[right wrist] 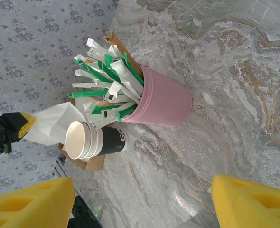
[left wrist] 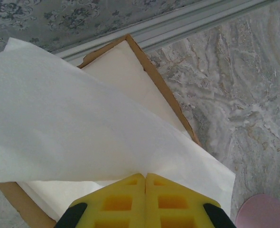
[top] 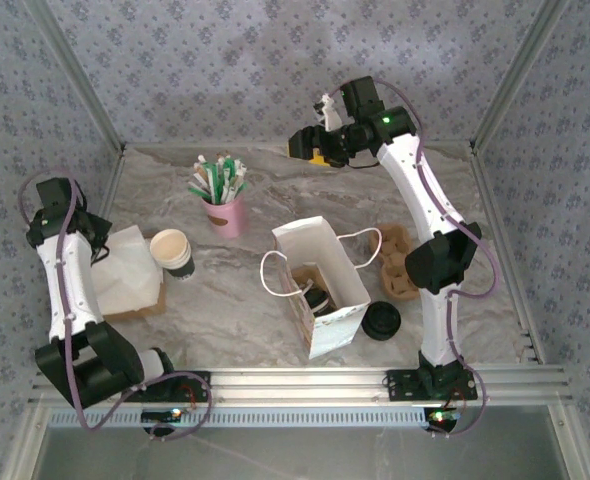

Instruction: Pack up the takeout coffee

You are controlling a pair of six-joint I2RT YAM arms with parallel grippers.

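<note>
the marble table [top: 225, 310] carries everything. the white paper bag [top: 335, 330] stands open near the middle of the near edge. along the left edge lies a cardboard tray [left wrist: 154, 80] of napkins. the left gripper [left wrist: 145, 180] is clenched on the top napkin [left wrist: 83, 133], which is lifted off the pile. the right gripper [right wrist: 140, 204] hangs by the far edge, fingers spread wide and holding nothing, to the right of the pink straw holder [right wrist: 163, 102] and the stack of lidless cups [right wrist: 90, 140]. the takeout coffee [top: 320, 298] sits down inside the bag, black lid up. a stack of black lids [top: 381, 320] lies just right of the bag.

by my reckoning the cup is packed and the napkin is the step in hand. to do it well, lift straight up until the sheet clears the tray, so no second sheet drags along. carry it high over the cups and the bag's handle. let go only once it hangs over the bag's mouth, beside the lid and not on the rim. the bag looks light, and a brush might tip it.
</note>
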